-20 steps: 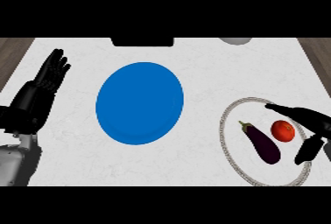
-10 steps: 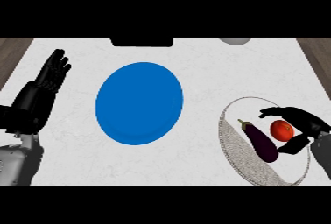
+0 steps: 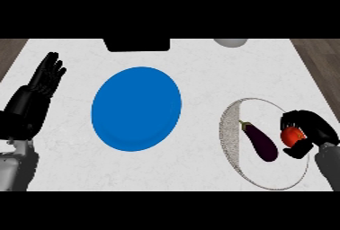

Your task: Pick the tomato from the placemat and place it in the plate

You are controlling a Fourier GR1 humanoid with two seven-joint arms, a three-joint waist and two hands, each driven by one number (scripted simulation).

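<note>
over the placemat [image 3: 232, 134] at the right, my right robot hand [image 3: 309, 130] curls around the tomato [image 3: 292, 136] beside the eggplant [image 3: 260, 141]; my left robot hand [image 3: 36, 92] rests spread near the blue plate [image 3: 136, 108].

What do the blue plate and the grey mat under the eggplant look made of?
The round blue plate looks like smooth glazed ceramic or plastic: its colour is even, with a faint shaded rim. The round grey speckled placemat looks matte and woven or felt-like, with grainy texture and a thin pale edge. Neither can be confirmed by sight.
</note>
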